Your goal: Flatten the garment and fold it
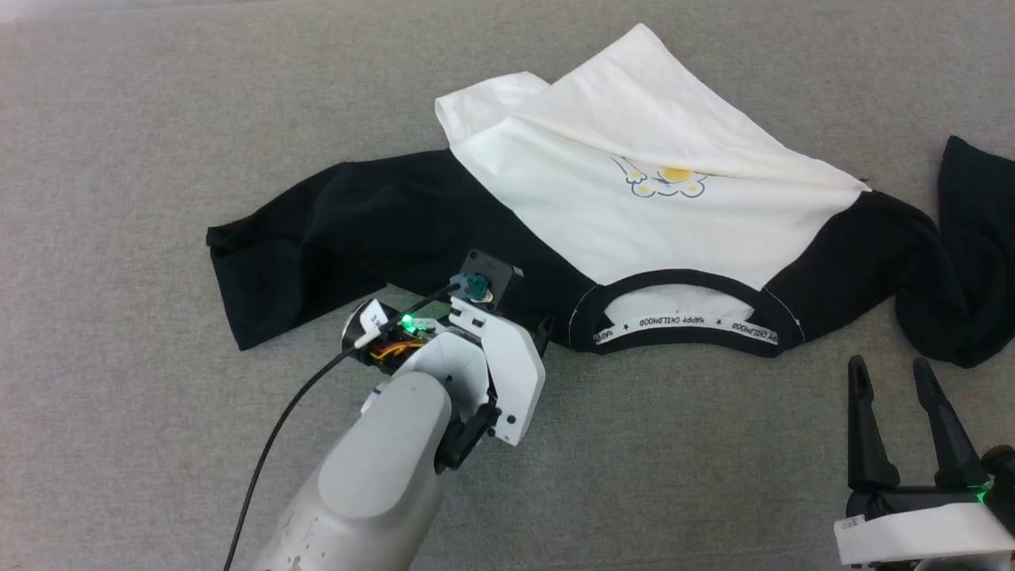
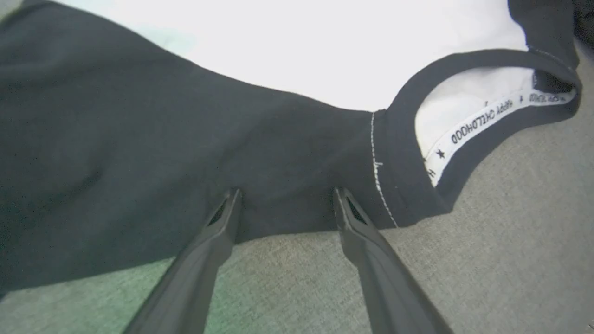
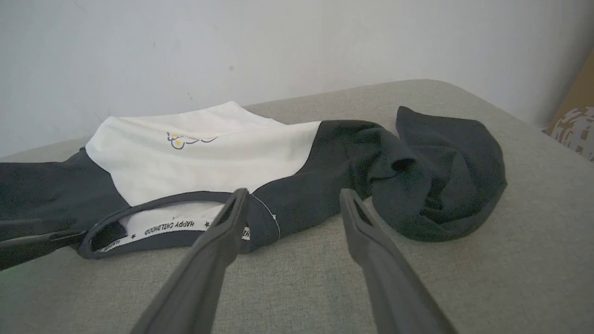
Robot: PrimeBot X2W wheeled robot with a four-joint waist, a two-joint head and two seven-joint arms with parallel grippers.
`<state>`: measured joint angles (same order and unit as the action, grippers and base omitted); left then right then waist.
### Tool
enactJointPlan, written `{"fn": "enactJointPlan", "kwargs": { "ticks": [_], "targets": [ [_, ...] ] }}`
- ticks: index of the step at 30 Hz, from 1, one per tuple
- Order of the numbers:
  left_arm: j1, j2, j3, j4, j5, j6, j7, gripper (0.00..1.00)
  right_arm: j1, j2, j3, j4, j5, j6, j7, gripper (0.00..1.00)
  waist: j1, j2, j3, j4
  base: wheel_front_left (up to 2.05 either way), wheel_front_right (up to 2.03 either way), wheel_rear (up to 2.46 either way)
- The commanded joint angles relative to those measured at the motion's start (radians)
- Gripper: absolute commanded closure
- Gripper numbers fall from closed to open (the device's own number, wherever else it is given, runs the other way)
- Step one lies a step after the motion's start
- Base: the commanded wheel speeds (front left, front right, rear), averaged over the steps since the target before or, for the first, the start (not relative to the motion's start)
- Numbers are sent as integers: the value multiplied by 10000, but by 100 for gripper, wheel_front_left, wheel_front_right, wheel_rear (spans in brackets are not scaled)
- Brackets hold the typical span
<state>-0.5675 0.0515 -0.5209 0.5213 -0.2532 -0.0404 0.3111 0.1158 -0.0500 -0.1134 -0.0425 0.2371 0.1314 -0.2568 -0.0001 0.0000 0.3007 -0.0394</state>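
— On the grey cushion (image 1: 119, 119), where's the shirt (image 1: 634, 230)?
— Crumpled before me, collar (image 1: 674, 276) nearest. My left gripper (image 2: 286, 192) gapes, tips at its black shoulder (image 2: 278, 144); my right gripper (image 1: 888, 363) gapes too, nearby, empty.

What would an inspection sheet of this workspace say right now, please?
Surface: grey woven cushion, flat.
Job's things: garment unfolded and rumpled, collar toward the robot, white hem flipped over; right-hand sleeve bunched, left-hand sleeve spread.
Clutter: nothing seen.
Grippers: left gripper open, fingers at the black shoulder edge beside the collar, nothing held; right gripper open, apart from the garment.
Cables: black cable trailing beside the left forearm.
Surroundings: pale wall behind the cushion; brown patterned object at one corner.
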Motion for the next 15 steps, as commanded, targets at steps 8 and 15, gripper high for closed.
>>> {"fn": "enactJointPlan", "kwargs": {
  "ticks": [8, 15],
  "targets": [
    [-176, 19, -121, 927, -204, 353, 1018, 0, -267, -3, 119, 144, 57, -7, -49, 0, 1, 0, 253, -394, 0, 0, 0],
    [29, 69, -159, 1245, -589, 132, 1765, 100, -344, -3, 20, 177, 169, -7, -49, 0, 1, 0, 410, -589, 0, 0, 0]
  ]
}}
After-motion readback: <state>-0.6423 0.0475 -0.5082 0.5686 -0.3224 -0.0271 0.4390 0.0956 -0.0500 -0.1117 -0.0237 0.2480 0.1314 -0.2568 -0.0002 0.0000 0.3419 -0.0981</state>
